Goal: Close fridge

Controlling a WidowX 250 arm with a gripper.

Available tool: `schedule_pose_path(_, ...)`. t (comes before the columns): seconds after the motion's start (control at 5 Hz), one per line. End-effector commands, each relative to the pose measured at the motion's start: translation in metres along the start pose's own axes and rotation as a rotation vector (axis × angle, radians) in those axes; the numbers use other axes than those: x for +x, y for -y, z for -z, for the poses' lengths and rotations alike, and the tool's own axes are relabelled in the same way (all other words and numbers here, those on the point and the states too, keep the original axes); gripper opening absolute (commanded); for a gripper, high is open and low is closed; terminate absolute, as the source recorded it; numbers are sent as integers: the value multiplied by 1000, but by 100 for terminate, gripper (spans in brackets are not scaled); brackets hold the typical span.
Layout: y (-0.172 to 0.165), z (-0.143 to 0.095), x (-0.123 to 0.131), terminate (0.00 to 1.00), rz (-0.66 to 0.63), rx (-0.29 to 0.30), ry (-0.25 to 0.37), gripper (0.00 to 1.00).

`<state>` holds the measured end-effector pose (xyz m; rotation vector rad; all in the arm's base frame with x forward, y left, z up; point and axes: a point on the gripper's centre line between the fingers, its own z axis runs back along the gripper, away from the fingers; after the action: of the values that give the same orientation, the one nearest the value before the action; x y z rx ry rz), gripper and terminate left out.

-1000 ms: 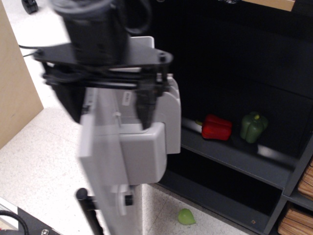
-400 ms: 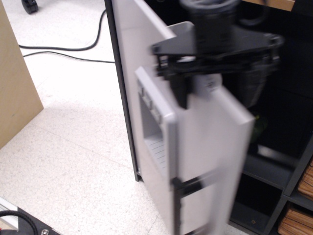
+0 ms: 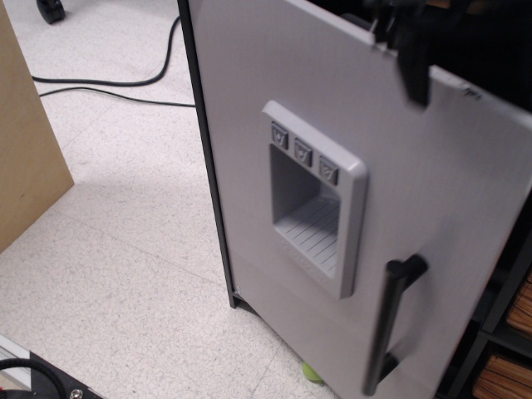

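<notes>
Up top, only dark fingers (image 3: 413,62) of the gripper (image 3: 399,37) visible, hanging over the upper edge of the fridge (image 3: 357,208) door; blurred, so cannot tell whether apart or together. Door nearly flush with the cabinet, dispenser recess (image 3: 312,199) and black handle (image 3: 386,324) facing out. Below, speckled floor (image 3: 108,274), black cables (image 3: 108,83), tan wooden panel (image 3: 25,141) at left, small green object (image 3: 310,373) under the door.

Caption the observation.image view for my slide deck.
Pincer at the top edge of the fridge door, which is swung nearly shut.
</notes>
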<state>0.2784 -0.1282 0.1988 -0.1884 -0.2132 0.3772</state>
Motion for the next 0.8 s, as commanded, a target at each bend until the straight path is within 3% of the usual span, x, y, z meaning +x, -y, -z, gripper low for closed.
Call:
schedule_pose_path(0.0, -29, -34, -16, 0, 118, -22, 40, 100)
schedule_pose_path(0.2, -50, 9, -30, 0, 190, 81, 31, 100)
schedule_pose_path(0.4, -59, 55, -35, 0, 293, 139, -17, 100)
schedule_pose_path(0.6, -60, 83, -35, 0, 351, 125, 3, 100)
